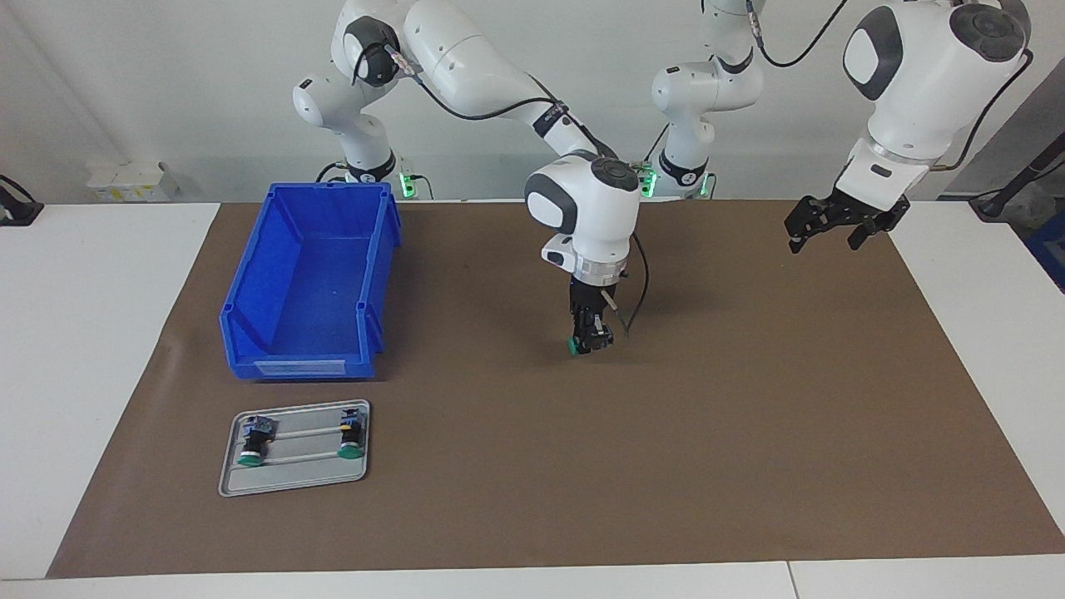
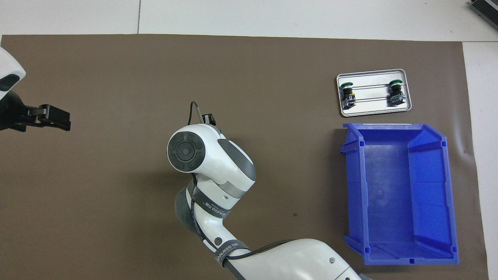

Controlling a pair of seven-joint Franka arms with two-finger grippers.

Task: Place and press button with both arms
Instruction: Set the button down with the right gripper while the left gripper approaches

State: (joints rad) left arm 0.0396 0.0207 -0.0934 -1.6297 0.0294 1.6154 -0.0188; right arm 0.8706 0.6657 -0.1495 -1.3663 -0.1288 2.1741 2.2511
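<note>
My right gripper (image 1: 592, 339) points straight down over the middle of the brown mat (image 1: 749, 433) and is shut on the button (image 1: 574, 344). The button's green cap sticks out sideways, low over the mat. In the overhead view the right wrist hides most of it; only the right gripper's tip (image 2: 208, 118) and a sliver of the button's green cap (image 2: 220, 131) show. My left gripper (image 1: 836, 225) hangs open and holds nothing, raised over the mat's edge at the left arm's end, and the left gripper (image 2: 50, 116) shows there from above too.
A grey tray (image 1: 295, 481) (image 2: 373, 112) with two more green-capped buttons (image 1: 254, 441) (image 1: 351, 437) lies at the right arm's end. A blue bin (image 1: 250, 274) (image 2: 354, 186) stands beside the tray, nearer the robots.
</note>
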